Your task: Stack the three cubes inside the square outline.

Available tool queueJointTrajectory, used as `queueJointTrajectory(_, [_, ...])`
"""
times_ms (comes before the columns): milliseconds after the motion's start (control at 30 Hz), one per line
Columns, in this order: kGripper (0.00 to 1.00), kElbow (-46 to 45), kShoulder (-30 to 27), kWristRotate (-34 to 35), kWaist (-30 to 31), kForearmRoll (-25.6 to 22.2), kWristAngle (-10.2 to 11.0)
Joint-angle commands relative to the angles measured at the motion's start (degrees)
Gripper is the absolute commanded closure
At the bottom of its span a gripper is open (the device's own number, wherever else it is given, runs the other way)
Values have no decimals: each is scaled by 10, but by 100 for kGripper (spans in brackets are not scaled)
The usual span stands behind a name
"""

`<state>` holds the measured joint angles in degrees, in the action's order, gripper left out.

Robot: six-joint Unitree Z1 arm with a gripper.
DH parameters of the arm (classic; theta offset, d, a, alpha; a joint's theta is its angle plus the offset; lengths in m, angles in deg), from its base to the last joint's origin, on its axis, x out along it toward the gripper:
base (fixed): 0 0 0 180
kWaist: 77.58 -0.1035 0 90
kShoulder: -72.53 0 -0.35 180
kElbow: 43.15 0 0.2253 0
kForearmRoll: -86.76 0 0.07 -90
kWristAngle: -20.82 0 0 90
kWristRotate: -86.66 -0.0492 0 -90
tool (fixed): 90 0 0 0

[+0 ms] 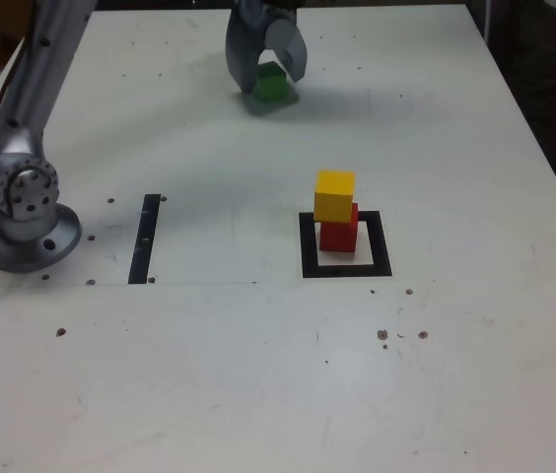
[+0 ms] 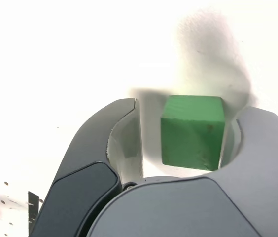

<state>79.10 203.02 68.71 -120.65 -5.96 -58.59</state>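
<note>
Spread hand (image 1: 267,71) astride green cube (image 1: 272,84), one finger touching, far table edge (image 1: 377,8) near.

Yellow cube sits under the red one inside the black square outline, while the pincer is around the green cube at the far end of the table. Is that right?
Not quite: the order is reversed. The exterior view shows the yellow cube on top of the red cube inside the square outline. The rest holds: the pincer is around the green cube at the table's far end.
</note>
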Motion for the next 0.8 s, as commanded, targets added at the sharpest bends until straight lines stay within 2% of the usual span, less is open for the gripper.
queueJointTrajectory(0, [80,2,4,-2,1,2,-2])
queueJointTrajectory(300, [92,8,-2,-12,5,8,-6])
queueJointTrajectory(467, [92,17,-39,-19,28,-23,-5])
queueJointTrajectory(600, [92,19,-91,-29,80,-61,-6])
queueJointTrajectory(767, [92,10,-156,-35,183,-99,-19])
